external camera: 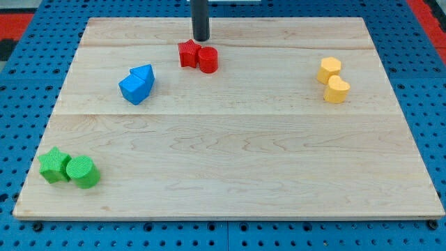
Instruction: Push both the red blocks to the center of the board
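Note:
A red star block (187,53) and a red cylinder block (208,60) sit touching each other near the board's top, a little left of its middle. My tip (201,39) stands just above them toward the view's top, close to both, with a small gap showing. The rod rises out of the view's top edge.
Two blue blocks (137,84) sit touching at the upper left. Two yellow blocks (333,79) sit together at the upper right. A green star (54,165) and a green cylinder (83,172) sit at the lower left corner. The wooden board (230,153) lies on a blue pegboard.

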